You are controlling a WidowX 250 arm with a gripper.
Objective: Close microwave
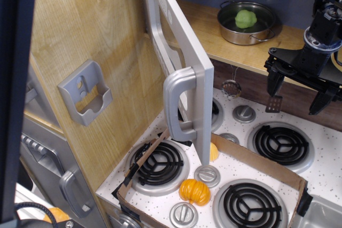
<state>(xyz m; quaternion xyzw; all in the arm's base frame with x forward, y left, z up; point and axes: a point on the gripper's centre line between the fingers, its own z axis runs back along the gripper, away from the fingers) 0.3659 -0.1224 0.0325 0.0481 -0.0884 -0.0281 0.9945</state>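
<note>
Microwave door: it is standing wide open, swung out edge-on toward the camera over the toy stove, with its silver handle sticking out near the lower free edge.

Microwave body: it is the open wooden compartment at the upper right, behind the door; the cavity is showing from this angle.

Gripper: it is hovering at the right of the frame, well apart from the door, above the rear right burner.

Jaws: they are hanging spread apart, pointing down, and are gripping nothing.

Step in hand, as I judge it: the arm is lining up to reach the door, so the closing push is not yet begun.

Doing it well: I would be bringing the gripper across to the door's outer face, the side bearing the handle, contacting near the free edge far from the hinge, where the least force is needed. Pushing with a finger flat against the panel looks simpler than grasping the handle.

Path: the push should be following the door's arc, curving back toward the cavity rather than driving straight.

Watch for: the pot with the green ball on the wooden shelf, and the orange toy pumpkin on the stove surface below the door's edge.
</note>
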